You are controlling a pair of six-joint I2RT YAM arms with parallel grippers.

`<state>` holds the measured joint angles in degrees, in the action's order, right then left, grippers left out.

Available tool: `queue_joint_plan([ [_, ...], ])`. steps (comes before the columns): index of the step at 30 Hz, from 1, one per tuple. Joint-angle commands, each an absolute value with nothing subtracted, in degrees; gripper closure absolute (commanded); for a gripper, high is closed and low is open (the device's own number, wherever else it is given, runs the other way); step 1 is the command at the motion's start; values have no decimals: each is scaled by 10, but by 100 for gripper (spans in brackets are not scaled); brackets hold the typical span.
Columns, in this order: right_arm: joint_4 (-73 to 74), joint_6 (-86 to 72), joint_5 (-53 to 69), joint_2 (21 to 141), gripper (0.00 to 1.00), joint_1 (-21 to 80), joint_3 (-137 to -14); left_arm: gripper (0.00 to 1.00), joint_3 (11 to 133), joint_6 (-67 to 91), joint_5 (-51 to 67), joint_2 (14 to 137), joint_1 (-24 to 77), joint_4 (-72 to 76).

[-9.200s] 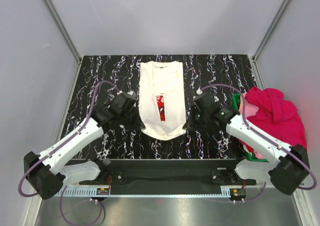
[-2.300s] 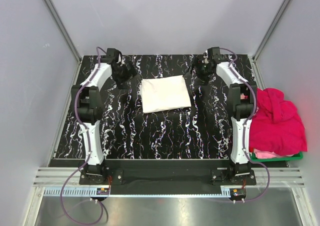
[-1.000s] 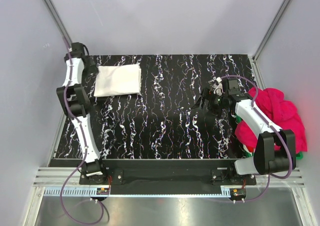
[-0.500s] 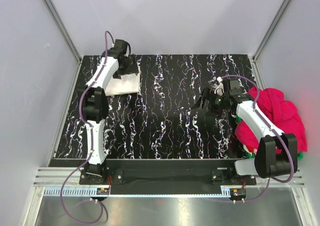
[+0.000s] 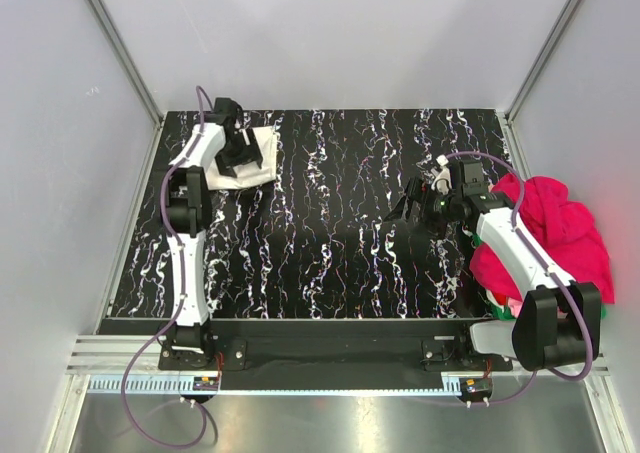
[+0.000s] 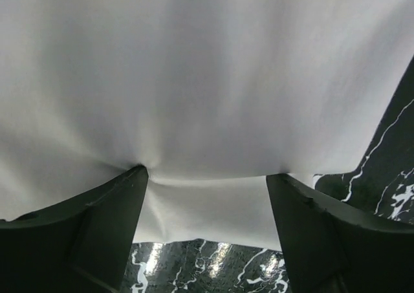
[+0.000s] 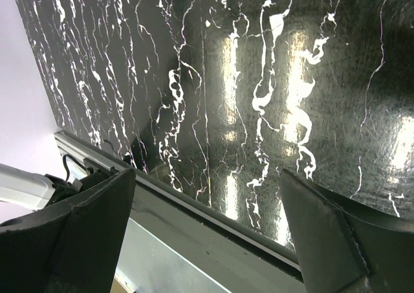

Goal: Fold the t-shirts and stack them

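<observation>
A folded white t-shirt (image 5: 232, 178) lies at the far left of the black marbled table (image 5: 330, 223); its print does not show. My left gripper (image 5: 243, 153) is right on top of it. In the left wrist view the white t-shirt (image 6: 207, 79) fills most of the frame. The left gripper (image 6: 207, 174) stands open there, both tips pressing into the cloth, which puckers at the left fingertip (image 6: 132, 176). Magenta-pink t-shirts (image 5: 555, 228) are heaped at the right edge. My right gripper (image 5: 400, 211) hovers open left of that heap, and in its own view the right gripper (image 7: 208, 173) holds nothing.
A green basket (image 5: 497, 308) shows only as slivers under the pink heap. Grey walls close in the left, back and right sides. The metal front rail (image 7: 194, 228) of the table runs under the right gripper's view. The left arm stretches along the left wall.
The left gripper swung from the middle of the table to the far-left corner with the white shirt, and its jaws have opened. The shirt moved far to the left and towards the back. The right arm moved a short way sideways and its gripper opened.
</observation>
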<state>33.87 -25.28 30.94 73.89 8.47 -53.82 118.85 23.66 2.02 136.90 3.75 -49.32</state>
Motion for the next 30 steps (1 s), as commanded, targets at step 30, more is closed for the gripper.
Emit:
queue_joint_plan([
  [30, 331, -236, 315, 848, 0, 88, -581, 1, 1410, 357, 162, 1555, -176, -335],
])
